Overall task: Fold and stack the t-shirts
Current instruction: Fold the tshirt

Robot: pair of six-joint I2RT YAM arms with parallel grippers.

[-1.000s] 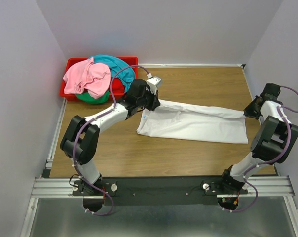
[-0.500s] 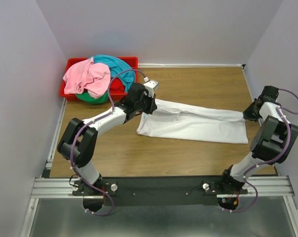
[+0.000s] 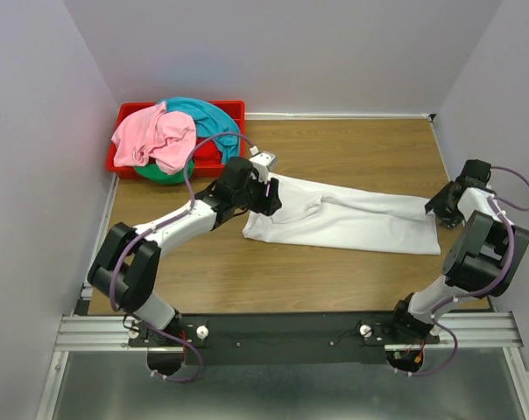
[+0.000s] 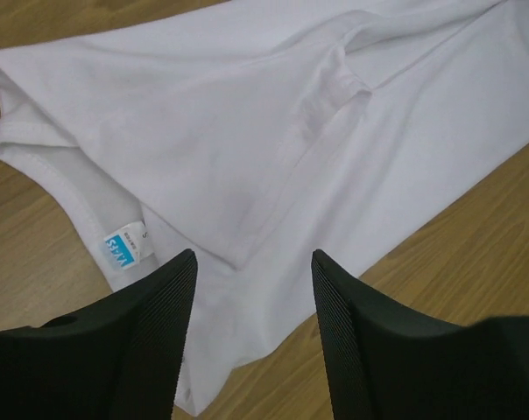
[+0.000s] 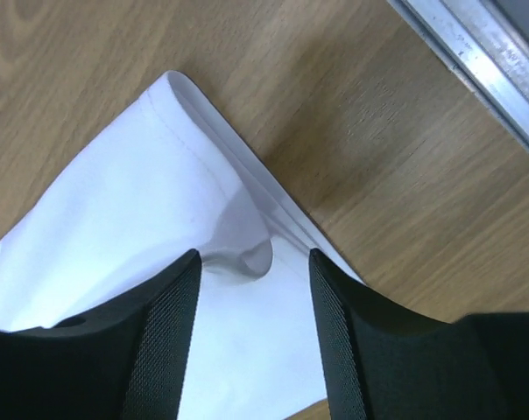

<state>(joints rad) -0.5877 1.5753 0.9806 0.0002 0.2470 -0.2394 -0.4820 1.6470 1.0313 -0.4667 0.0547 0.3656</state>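
Observation:
A white t-shirt (image 3: 343, 223) lies on the wooden table, folded lengthwise into a long band. My left gripper (image 3: 269, 197) hovers over its collar end, open, with nothing between the fingers; the left wrist view shows the white t-shirt (image 4: 247, 131) and its blue neck label (image 4: 124, 246) just beyond the left gripper (image 4: 254, 258). My right gripper (image 3: 435, 208) is open over the hem corner; in the right wrist view a small pucker of cloth (image 5: 247, 255) stands between the right gripper (image 5: 254, 255) fingers, untouched. Pink (image 3: 155, 140), teal (image 3: 208, 118) and green (image 3: 164, 175) t-shirts are heaped in the bin.
A red plastic bin (image 3: 124, 114) sits at the table's back left corner. Grey walls close in on the left, back and right. A metal rail (image 5: 475, 52) runs along the table's right edge, close to my right gripper.
Both grippers have opened and let go of the white t-shirt, whose raised far edge has dropped onto the table. The left gripper has shifted slightly left and lower.

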